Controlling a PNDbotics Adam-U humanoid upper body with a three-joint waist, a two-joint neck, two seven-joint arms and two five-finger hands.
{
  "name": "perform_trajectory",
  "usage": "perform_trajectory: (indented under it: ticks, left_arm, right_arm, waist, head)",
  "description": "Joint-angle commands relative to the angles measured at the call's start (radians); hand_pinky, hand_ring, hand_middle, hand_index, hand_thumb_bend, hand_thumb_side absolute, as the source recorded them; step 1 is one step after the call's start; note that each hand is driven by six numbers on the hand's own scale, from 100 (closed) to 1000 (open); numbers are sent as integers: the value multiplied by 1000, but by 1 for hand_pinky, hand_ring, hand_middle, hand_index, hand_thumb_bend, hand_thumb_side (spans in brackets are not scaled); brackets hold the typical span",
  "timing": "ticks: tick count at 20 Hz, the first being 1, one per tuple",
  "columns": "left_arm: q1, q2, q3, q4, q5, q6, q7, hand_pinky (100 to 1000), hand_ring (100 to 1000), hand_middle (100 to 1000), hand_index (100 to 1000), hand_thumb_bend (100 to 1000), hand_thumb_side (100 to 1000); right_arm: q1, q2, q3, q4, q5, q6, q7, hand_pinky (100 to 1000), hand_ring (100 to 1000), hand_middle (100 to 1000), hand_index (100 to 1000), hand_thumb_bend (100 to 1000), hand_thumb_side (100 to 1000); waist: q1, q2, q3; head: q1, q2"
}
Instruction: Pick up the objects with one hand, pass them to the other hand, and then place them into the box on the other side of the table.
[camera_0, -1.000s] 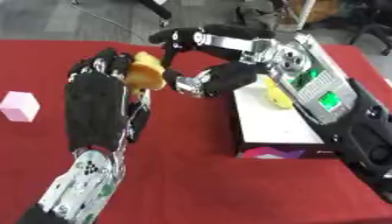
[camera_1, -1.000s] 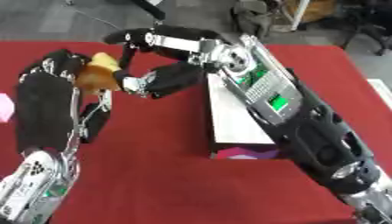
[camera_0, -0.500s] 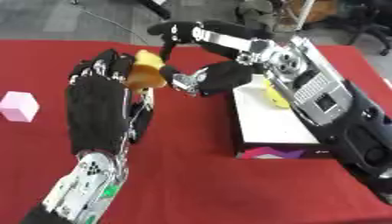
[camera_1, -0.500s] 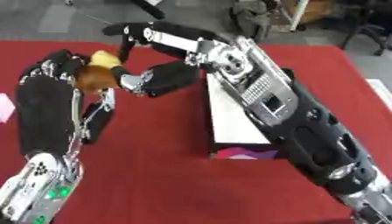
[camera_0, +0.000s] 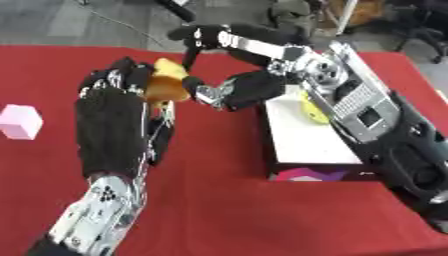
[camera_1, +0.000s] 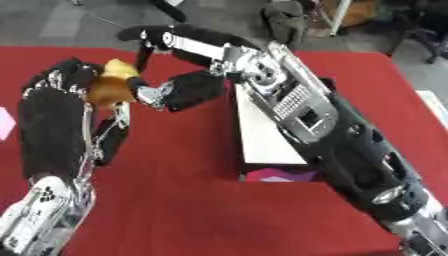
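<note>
The left hand (camera_0: 122, 107) is reaching toward twelve o'clock with fingers curled, while the right hand (camera_0: 229, 92) is arching toward nine o'clock, fingers spread.

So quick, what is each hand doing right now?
Left hand: fingers curled round the orange-yellow object.
Right hand: fingers spread around the same object, touching it; grip cannot be told.

This looks like an office or lab workspace. A red-covered tabletop (camera_0: 219, 210) stands on a grey floor (camera_0: 79, 22) (carpet, by the look), with black office chairs (camera_0: 420, 22) behind the far edge
</note>
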Motion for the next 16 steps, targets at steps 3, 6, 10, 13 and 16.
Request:
perform_trajectory:
  ticks: [3,6,10,13,16]
  left_arm:
    - [-5,-7,1,-4,-6,1,21,511,388,290,463,100,100]
    - [-4,-8,0,1,-3,4,27,510,387,289,463,100,100]
    - [-4,-10,1,0,-5,5,33,509,388,289,464,100,100]
    - [-4,-12,1,0,-8,4,38,508,387,288,465,100,100]
    - [-4,-15,2,5,-12,6,39,508,387,287,468,100,100]
  right_arm:
    - [-14,-14,-13,-10,36,-24,-38,1000,1000,887,1000,100,409]
    - [-12,-17,-13,-12,33,-26,-45,1000,1000,886,1000,100,427]
    - [-9,-14,-11,-2,32,-23,-31,1000,1000,884,1000,100,480]
    - [-8,-10,-9,9,20,-16,-12,1000,1000,883,1000,100,547]
    - [-7,-7,-9,10,3,-6,6,1000,1000,883,1000,100,579]
  waist:
    - [1,-20,-3]
    - [2,-20,-3]
    - [2,-20,-4]
    - [2,-20,-3]
    - [1,-20,-2]
  head:
    - [-1,-12]
    - [-1,-12]
    - [-3,-12]
    - [-4,-11]
    - [-4,-11]
